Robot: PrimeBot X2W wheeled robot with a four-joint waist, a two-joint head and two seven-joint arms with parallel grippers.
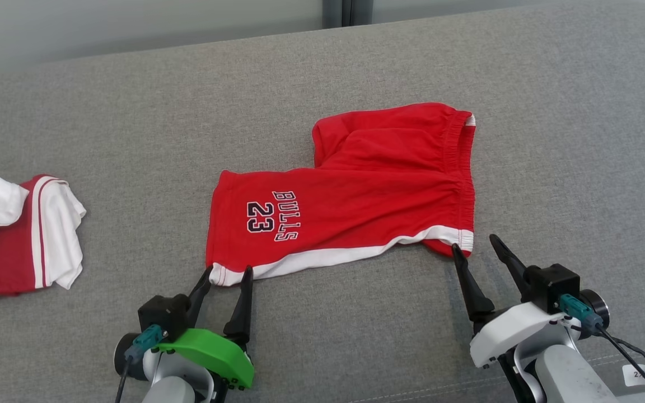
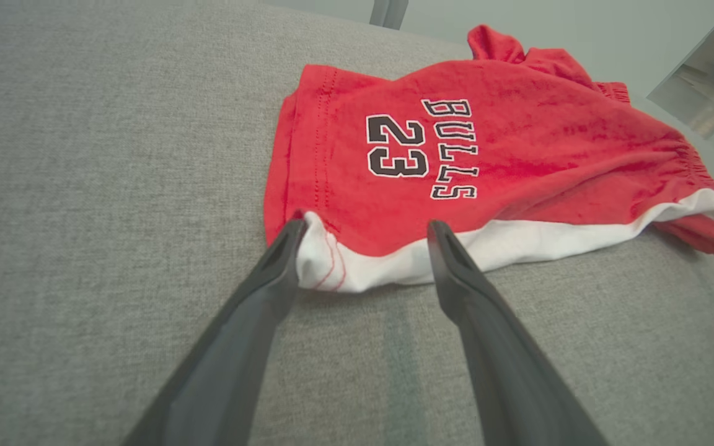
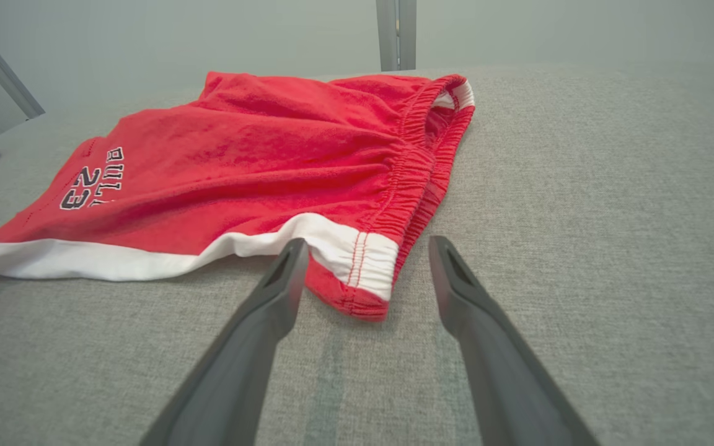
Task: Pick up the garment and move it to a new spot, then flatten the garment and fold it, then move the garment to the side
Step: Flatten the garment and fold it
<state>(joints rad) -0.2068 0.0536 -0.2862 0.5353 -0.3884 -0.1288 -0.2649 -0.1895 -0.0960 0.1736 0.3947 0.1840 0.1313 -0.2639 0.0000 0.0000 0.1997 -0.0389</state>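
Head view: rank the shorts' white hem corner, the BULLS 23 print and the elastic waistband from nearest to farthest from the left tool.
1. The white hem corner, between the open fingers of the left tool.
2. The BULLS 23 print, up the leg, middle.
3. The elastic waistband, far right end.

A broad grey woven-fabric upholstered surface (image 1: pixel 104 140) is spreading across the head view, its far edge rising from 10 o'clock toward 1 o'clock. Beyond it a smooth pale grey-green wall (image 1: pixel 132 22) is running along 12 o'clock, a dark grey vertical post (image 1: pixel 347 11) standing against it. Soft, even light is falling.
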